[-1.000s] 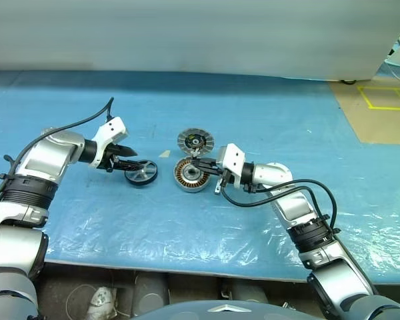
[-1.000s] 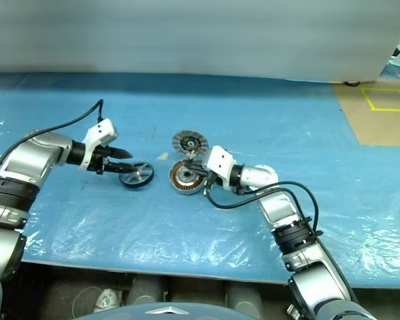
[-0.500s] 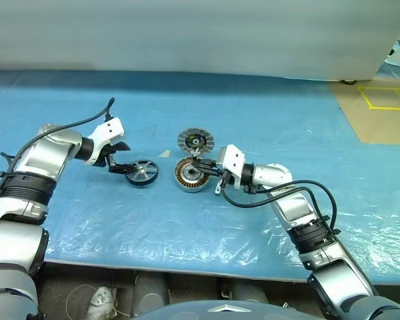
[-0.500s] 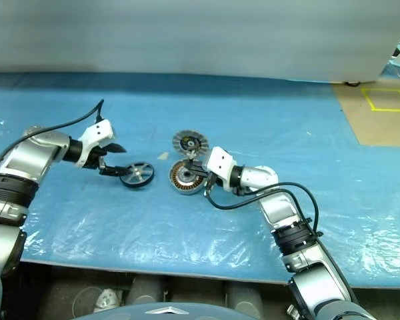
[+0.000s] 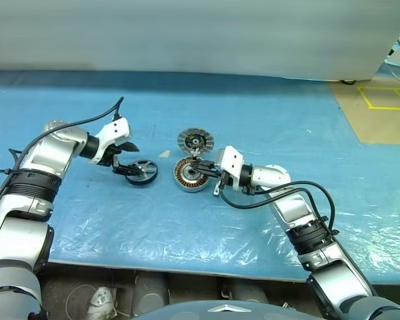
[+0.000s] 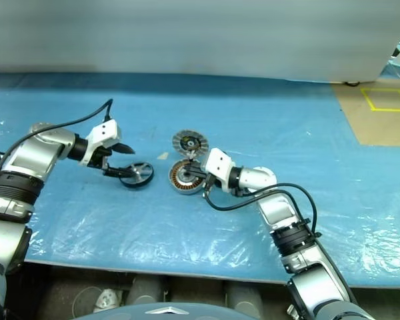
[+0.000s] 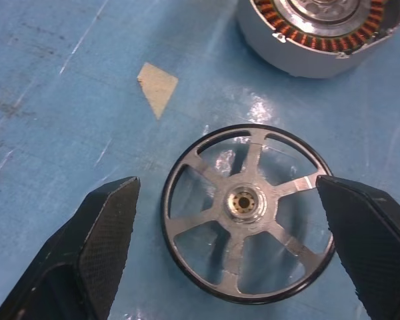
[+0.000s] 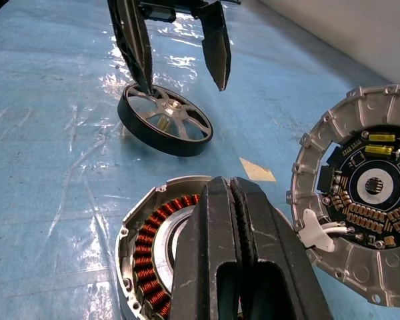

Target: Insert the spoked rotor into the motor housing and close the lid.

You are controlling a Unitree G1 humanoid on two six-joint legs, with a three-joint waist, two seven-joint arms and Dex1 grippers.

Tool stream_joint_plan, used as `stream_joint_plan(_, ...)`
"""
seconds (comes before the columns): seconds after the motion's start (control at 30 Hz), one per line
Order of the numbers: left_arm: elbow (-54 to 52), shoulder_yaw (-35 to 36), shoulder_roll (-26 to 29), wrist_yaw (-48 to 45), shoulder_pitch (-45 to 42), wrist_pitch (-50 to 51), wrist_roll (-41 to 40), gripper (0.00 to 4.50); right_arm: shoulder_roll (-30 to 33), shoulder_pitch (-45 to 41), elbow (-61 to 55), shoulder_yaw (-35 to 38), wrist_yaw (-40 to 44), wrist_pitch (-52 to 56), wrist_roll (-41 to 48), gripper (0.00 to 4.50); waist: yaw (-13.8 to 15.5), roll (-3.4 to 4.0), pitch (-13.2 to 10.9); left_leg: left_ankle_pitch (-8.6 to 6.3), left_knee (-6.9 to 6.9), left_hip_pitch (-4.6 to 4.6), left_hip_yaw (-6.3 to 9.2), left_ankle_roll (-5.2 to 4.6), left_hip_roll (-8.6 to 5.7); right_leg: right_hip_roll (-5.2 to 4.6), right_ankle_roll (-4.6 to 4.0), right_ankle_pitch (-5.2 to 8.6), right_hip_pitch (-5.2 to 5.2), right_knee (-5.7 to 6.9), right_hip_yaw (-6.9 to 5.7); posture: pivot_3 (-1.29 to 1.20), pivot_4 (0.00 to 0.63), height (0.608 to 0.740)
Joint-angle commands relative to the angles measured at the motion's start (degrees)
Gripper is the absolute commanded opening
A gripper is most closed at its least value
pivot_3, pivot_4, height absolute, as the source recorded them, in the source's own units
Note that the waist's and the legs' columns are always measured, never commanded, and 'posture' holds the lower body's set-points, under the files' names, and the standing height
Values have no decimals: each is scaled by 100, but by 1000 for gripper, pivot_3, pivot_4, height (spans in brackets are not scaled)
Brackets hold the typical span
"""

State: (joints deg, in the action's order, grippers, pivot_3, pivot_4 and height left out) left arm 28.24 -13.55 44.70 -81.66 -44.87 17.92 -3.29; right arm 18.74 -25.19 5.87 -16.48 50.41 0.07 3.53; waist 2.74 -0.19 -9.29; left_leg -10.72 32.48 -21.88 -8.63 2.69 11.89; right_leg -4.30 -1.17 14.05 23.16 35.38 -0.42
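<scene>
left gripper [image 5: 126, 159]: fingers spread wide, one on each side of the spoked rotor, holding nothing; in the left wrist view the left fingertip stands clear of the rim with blue sheet showing between, the right one overlaps the rim's edge.
right gripper [image 5: 199, 167]: fingers pressed together, nothing between them, tips over the motor housing, pointing toward the robot's left.
spoked rotor [image 5: 141, 172]: lies on the blue sheet, left of the motor housing and apart from it; dark rim, silver spokes, small brass-coloured hub; in the right wrist view it looks slightly tilted, one edge raised.
motor housing [image 5: 189, 175]: sits on the sheet in the middle, copper windings facing up, open, no rotor inside.
lid [image 5: 195, 141]: lies flat just behind the housing, nearly touching it, inner side up with small parts around a dark centre; ribbed edge seen in the right wrist view [image 8: 360, 220].
blue sheet [image 5: 267, 120]: plastic-covered, crinkled, covers the work surface.
paper scrap [image 7: 157, 87]: small tan piece on the sheet between rotor and housing, touching neither.
</scene>
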Motion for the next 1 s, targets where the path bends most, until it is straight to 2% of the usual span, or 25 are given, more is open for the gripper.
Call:
stream_joint_plan(0.03, -81, -9, 129, -174, -89, -209, 65, 4465, -9, 25, -98, 8, -24, -47, 19, 0, -1, 0, 0, 0, 0, 0, 0, 0, 0, 0, 0, 0, 0, 0, 0, 0, 150, 740)
stream_joint_plan(0.47, 331, -82, -80, -26, -23, -1014, 432, 4465, -29, 74, -175, -3, -74, 1, 13, 0, 9, 0, 0, 0, 6, 0, 1, 0, 0, -1, 0, 0, 0, 5, 0, 0, 150, 740)
stream_joint_plan(1.0, 210, -158, -91, -145, 117, -764, 483, 4465, -37, 65, -162, -19, -99, 8, -17, 0, 6, 0, 0, 0, 8, 1, 1, 0, 1, -1, 0, 0, 0, 9, 0, 0, 150, 740)
